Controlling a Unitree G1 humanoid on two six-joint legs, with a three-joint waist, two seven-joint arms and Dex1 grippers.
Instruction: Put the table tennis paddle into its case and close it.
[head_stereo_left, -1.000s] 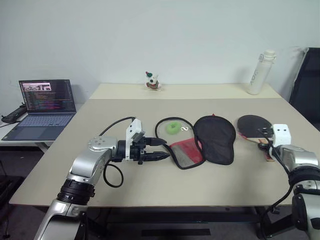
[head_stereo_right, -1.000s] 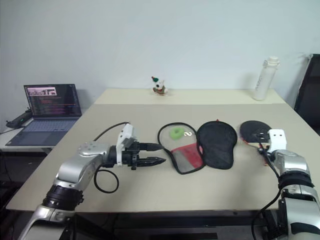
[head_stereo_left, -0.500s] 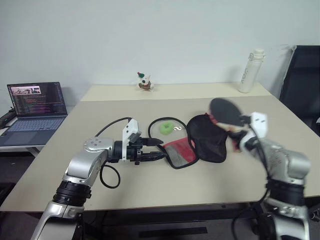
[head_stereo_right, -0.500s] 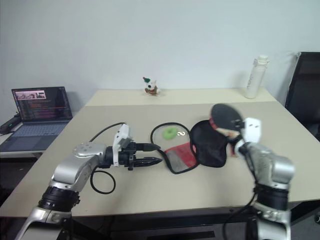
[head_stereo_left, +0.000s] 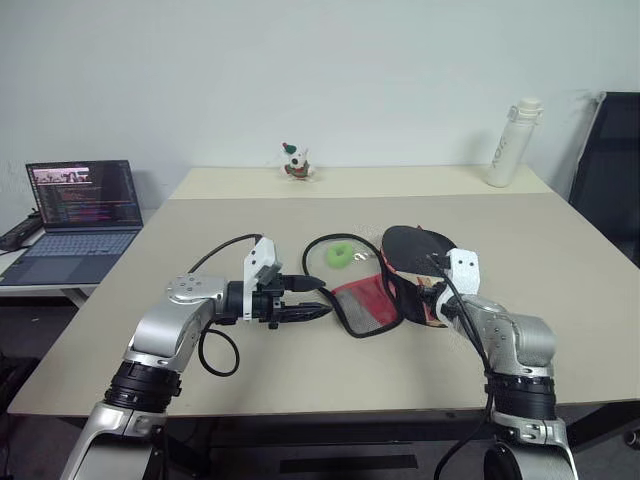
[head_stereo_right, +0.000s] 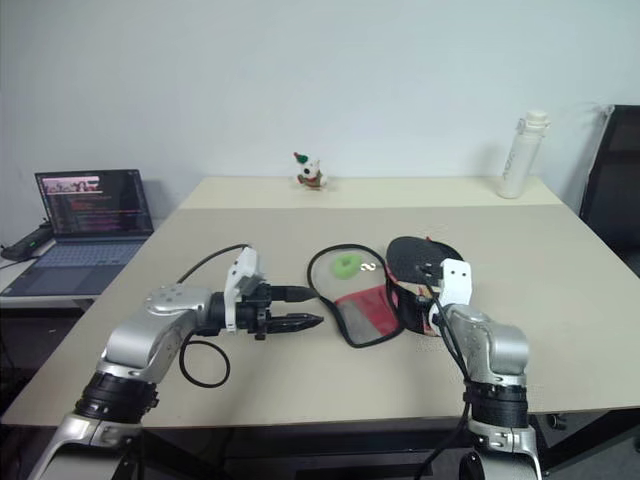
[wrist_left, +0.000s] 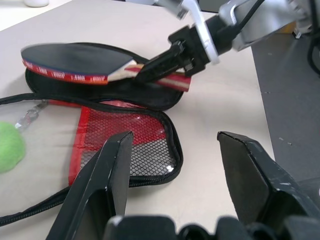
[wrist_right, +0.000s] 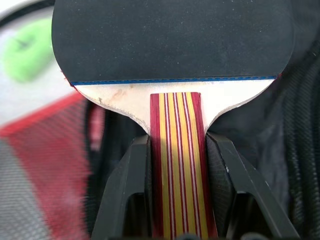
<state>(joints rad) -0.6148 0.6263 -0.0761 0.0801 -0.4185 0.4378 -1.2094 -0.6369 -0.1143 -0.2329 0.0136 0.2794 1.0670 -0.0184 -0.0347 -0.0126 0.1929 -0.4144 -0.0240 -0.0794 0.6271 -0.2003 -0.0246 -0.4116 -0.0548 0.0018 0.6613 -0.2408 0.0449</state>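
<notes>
The paddle (wrist_right: 172, 45) has a round black rubber face, a blue line along its base, pale wood below and a red-and-tan striped handle. The right hand (head_stereo_left: 437, 291) clenches that handle, holding the paddle level just above the black case (wrist_left: 150, 95). The left hand (head_stereo_left: 318, 298), released and empty, hangs at the case's 9 o'clock over the tabletop (head_stereo_left: 300, 370).

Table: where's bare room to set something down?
Free: the table right of the case, toward the water bottle; also the strip behind the case up to the figurine. Crowded: centre, where case, green object, paddle and both grippers meet.
</notes>
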